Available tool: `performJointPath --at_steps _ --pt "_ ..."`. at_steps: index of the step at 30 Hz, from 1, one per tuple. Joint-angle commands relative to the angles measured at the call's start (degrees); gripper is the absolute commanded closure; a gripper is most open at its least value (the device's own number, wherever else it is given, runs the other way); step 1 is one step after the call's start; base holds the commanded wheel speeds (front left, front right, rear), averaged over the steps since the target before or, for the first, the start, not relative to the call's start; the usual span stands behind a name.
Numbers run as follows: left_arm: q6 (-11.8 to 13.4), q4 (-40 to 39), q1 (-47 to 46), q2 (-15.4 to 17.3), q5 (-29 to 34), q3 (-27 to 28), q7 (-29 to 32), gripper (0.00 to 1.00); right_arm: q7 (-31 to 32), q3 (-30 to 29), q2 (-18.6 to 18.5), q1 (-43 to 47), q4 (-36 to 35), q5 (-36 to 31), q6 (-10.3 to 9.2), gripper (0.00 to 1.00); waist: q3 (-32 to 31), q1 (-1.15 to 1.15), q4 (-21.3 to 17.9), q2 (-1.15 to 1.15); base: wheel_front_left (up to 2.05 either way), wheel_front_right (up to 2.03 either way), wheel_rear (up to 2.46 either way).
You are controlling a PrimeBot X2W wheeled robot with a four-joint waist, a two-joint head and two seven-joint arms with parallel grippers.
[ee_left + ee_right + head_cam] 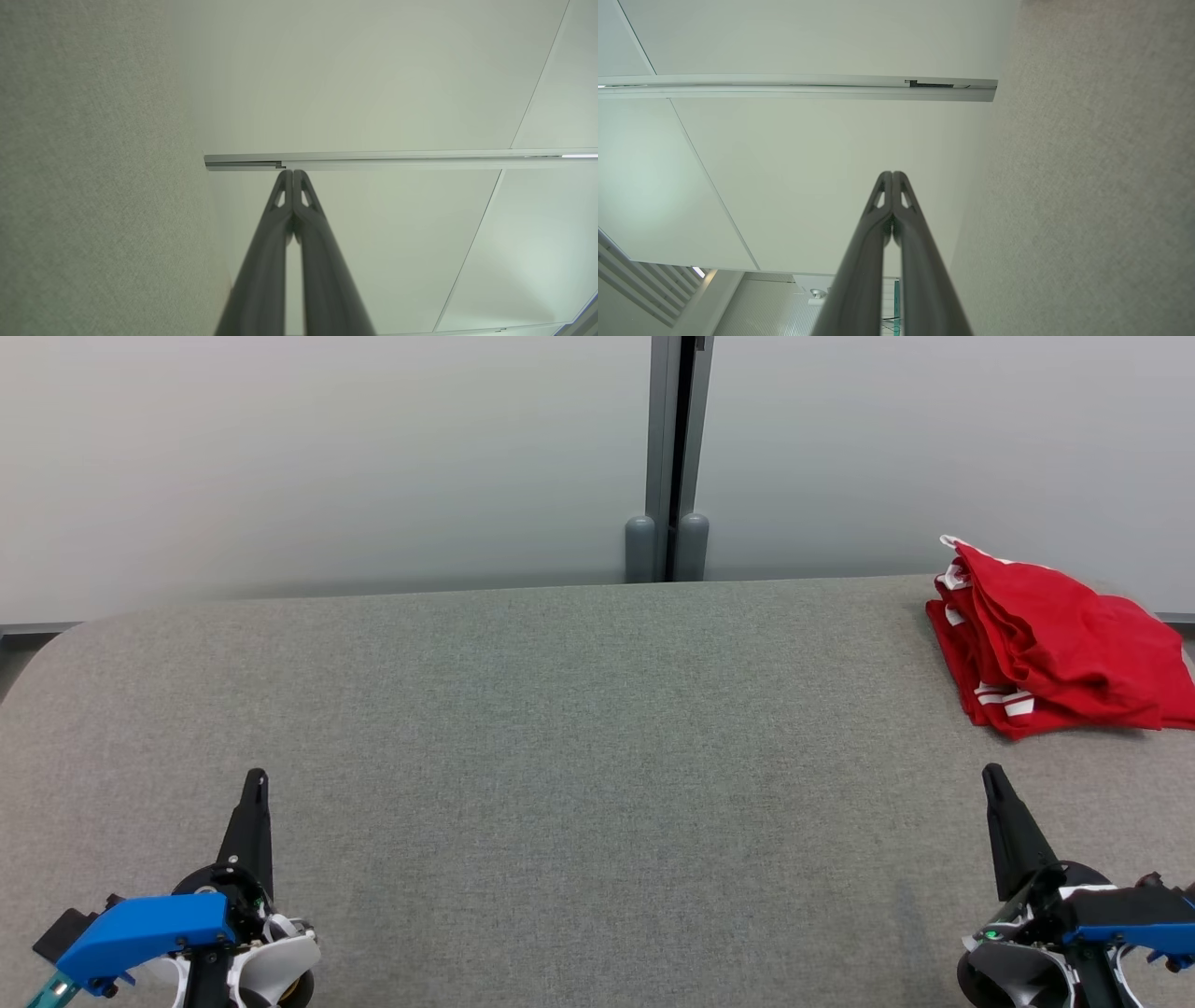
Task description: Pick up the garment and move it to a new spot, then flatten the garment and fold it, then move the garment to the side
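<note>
The red garment [1055, 639] lies bunched and roughly folded at the far right of the grey table [560, 728], with white striped trim showing along its left edge. My left gripper [255, 777] hovers at the lower left, far from the shirt, fingers pressed together and holding nothing. My right gripper [991, 773] hovers at the lower right, a short way in front of the garment and apart from it, also shut on nothing. Both wrist views show the fingertips touching, left gripper [293, 171] and right gripper [892, 173], pointing at the pale wall.
A pale wall with a grey vertical post [674, 457] stands right behind the table's far edge. The table's rounded left corner [56, 639] lies at the far left. The garment reaches the head view's right edge.
</note>
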Motion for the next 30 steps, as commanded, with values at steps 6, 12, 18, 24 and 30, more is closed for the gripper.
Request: performJointPath --at_steps 6,12,18,24,30 --pt "-0.23 -0.25 -0.54 -0.13 -0.13 0.13 0.27 1.0 0.18 0.0 -0.43 -0.79 0.12 0.15 0.02 1.0 0.0 0.0 0.0 0.01 0.0 0.0 0.0" --pt "-0.23 -0.25 -0.54 -0.12 -0.13 0.13 0.27 1.0 0.18 0.0 -0.43 -0.74 0.12 0.15 0.02 1.0 0.0 0.0 0.0 0.01 0.0 0.0 0.0" --pt "-0.23 -0.26 -0.54 -0.12 -0.14 0.13 0.26 1.0 0.18 0.0 -0.43 -0.73 0.11 0.15 0.02 1.0 0.0 0.0 0.0 0.01 0.0 0.0 0.0" --pt "-0.23 -0.26 -0.54 -0.12 -0.14 0.12 0.26 1.0 0.18 0.0 -0.43 -0.73 0.11 0.15 0.02 1.0 0.0 0.0 0.0 0.01 0.0 0.0 0.0" --pt "-0.23 -0.26 -0.53 -0.12 -0.14 0.12 0.26 1.0 0.18 0.0 -0.43 -0.73 0.11 0.15 0.02 1.0 0.0 0.0 0.0 0.01 0.0 0.0 0.0"
